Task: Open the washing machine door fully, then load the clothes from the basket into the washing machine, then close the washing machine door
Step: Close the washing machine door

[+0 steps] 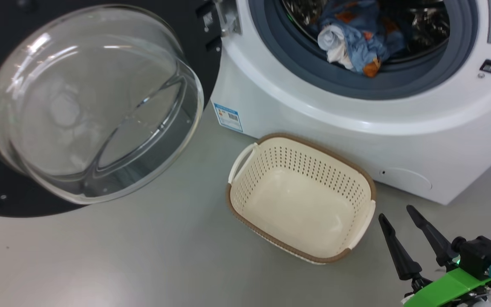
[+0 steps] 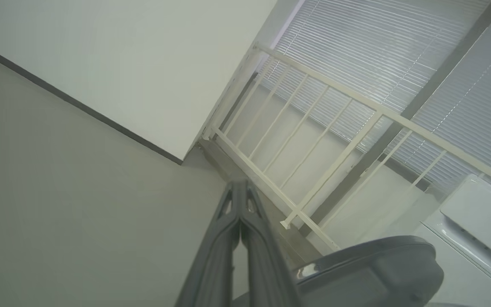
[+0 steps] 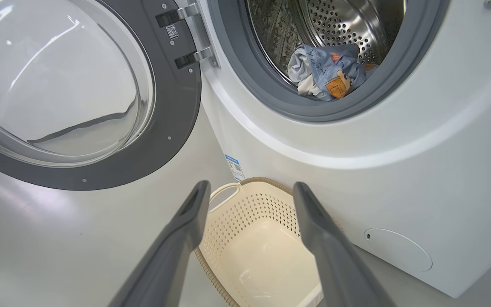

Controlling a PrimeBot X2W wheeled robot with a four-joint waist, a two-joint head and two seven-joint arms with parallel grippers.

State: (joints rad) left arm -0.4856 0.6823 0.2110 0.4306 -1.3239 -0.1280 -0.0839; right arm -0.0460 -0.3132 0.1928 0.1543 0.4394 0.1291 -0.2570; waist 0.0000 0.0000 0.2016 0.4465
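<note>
The washing machine door point(image 1: 96, 106) stands open at upper left of the head view, well apart from the right gripper point(image 1: 395, 212), spread wide and empty at lower right; the basket point(image 1: 305, 168) is bare, the clothes point(image 1: 356, 38) lie in the drum point(image 1: 428, 23); closing seems next. The left gripper point(image 2: 240, 187) is pinched shut on nothing; a grey rounded edge point(image 2: 369, 264) near it is perhaps the door's rim; the outer face is hidden.

washing machine door point(image 1: 92, 106): swung wide open, left of the drum mouth; dark grey inner face, bulging clear glass bowl
washing machine point(image 1: 356, 128): white front-loader, grey gasket, steel drum exposed
clothes point(image 1: 356, 38): crumpled light-blue bundle, orange prints, white lining; inside drum, near front
basket point(image 1: 313, 170): cream, perforated, brown rim; upright on floor point(image 1: 143, 256) just before machine, bare bottom showing
</note>
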